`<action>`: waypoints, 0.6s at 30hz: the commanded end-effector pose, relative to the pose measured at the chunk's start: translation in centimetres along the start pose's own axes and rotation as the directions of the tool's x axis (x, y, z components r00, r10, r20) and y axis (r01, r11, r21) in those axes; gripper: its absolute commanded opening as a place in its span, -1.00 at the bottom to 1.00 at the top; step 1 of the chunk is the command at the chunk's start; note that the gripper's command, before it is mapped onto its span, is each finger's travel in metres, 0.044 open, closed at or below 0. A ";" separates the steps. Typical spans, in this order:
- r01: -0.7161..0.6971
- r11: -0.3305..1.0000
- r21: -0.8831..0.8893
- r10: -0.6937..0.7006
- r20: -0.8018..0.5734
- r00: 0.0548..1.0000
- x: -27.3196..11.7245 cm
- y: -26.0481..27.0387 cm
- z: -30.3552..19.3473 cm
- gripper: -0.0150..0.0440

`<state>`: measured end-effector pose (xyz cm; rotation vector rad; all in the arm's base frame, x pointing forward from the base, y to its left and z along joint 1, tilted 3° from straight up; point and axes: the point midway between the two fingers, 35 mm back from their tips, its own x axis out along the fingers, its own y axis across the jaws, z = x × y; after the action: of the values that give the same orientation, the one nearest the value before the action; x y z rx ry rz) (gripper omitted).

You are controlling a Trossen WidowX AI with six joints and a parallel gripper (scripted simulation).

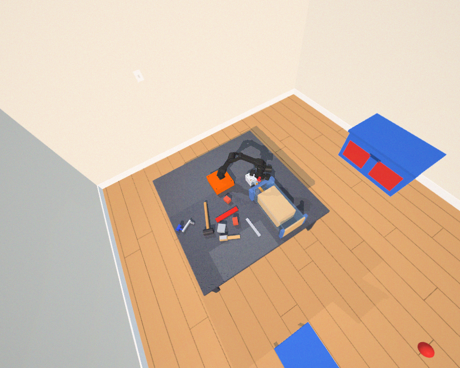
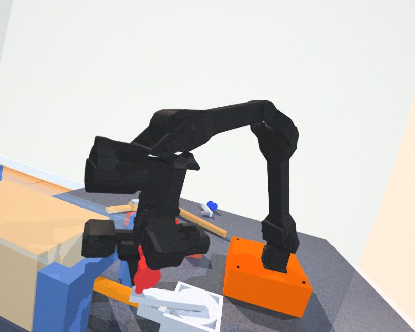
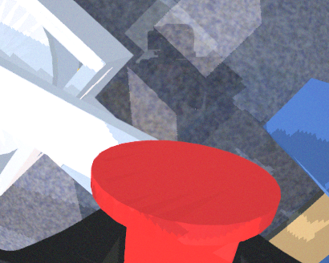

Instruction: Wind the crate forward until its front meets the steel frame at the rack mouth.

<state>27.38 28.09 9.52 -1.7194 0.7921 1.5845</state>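
The white winch (image 1: 248, 179) (image 2: 191, 310) stands on the bench in front of the blue frame (image 2: 54, 293) (image 3: 310, 122) at the cubby's mouth. A white crank arm (image 2: 168, 302) lies across its top and ends in a red knob (image 2: 149, 278) (image 3: 187, 192). My gripper (image 2: 143, 270) points down and is shut on that knob. An orange strap (image 2: 109, 287) runs from the winch under the frame toward the tan crate (image 1: 275, 206) (image 2: 18, 214), which sits flat under the clear panels. The crate's front end is hidden by the frame and my arm.
The arm's orange base (image 1: 220, 182) (image 2: 264, 285) stands right of the winch. A hammer (image 1: 206, 217), a red bar (image 1: 226, 214), small blocks (image 1: 221, 228), a steel ruler (image 1: 252, 226) and a blue-tipped tool (image 1: 185, 227) lie on the bench. A blue cabinet (image 1: 385, 154) stands off to the right.
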 end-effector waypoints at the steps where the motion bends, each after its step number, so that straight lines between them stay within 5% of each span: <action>1: 0.009 1.000 -0.014 -0.008 0.028 1.000 0.0 -0.4 1.7 -0.49; 18: 0.009 1.000 -0.014 -0.008 0.030 1.000 -0.1 -0.5 3.8 -0.49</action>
<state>26.75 29.60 9.53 -1.7165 0.8002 1.5715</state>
